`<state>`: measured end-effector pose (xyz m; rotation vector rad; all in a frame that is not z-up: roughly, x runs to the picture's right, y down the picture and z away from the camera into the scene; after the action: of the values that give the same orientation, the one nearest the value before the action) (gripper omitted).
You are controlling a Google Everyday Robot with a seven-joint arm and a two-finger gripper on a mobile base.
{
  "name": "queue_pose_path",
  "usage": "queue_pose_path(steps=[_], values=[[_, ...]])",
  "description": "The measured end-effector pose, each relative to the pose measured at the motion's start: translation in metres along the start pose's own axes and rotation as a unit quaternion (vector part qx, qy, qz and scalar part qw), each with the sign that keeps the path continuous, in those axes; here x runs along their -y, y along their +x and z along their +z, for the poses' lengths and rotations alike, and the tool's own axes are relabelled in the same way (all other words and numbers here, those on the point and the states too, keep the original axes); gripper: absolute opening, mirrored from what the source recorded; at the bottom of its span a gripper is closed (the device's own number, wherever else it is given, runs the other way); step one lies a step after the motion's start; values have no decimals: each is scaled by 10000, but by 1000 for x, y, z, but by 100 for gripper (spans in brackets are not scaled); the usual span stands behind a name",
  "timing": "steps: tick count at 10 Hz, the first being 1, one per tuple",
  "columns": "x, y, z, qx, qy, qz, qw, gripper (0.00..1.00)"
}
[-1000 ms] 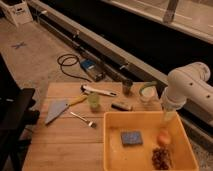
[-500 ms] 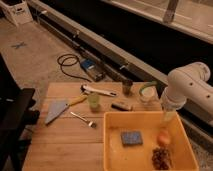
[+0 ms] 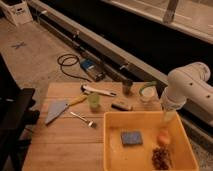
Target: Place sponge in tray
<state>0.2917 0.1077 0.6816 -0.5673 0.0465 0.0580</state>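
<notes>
The blue-grey sponge (image 3: pixel 131 138) lies flat on the floor of the yellow tray (image 3: pixel 115 150), left of centre. An orange round fruit (image 3: pixel 164 137) and a brown lumpy cluster (image 3: pixel 160 158) lie in the tray to its right. The white arm (image 3: pixel 187 89) hangs over the tray's far right corner. My gripper (image 3: pixel 168 116) points down just above the far rim, right of the sponge and apart from it.
On the wooden table (image 3: pixel 60 145) lie a grey spatula (image 3: pixel 56 110), a fork (image 3: pixel 83 119), a green cup (image 3: pixel 93 102), a white tool (image 3: pixel 99 90), a dark bar (image 3: pixel 121 106), a dark cup (image 3: pixel 127 87) and a green-rimmed cup (image 3: pixel 146 93). A black chair (image 3: pixel 14 120) stands left.
</notes>
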Motion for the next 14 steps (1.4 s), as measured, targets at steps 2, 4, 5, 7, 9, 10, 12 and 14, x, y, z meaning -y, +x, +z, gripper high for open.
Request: queue_pose_path(steps=[2, 4, 5, 7, 9, 10, 12, 14], values=[[0, 0, 0, 0, 0, 0, 10000, 65], [-1, -3, -6, 53, 33, -91, 9999, 65], [-5, -7, -14, 110, 46, -189, 9998, 65], [-27, -18, -23, 175, -73, -411, 9990, 65], [-45, -34, -9, 193, -259, -652, 9973, 65], [-55, -41, 3, 218, -362, -754, 9963, 65], [-86, -66, 30, 419, -635, -1159, 9903, 65], [-110, -80, 38, 524, -750, -1495, 9845, 65]])
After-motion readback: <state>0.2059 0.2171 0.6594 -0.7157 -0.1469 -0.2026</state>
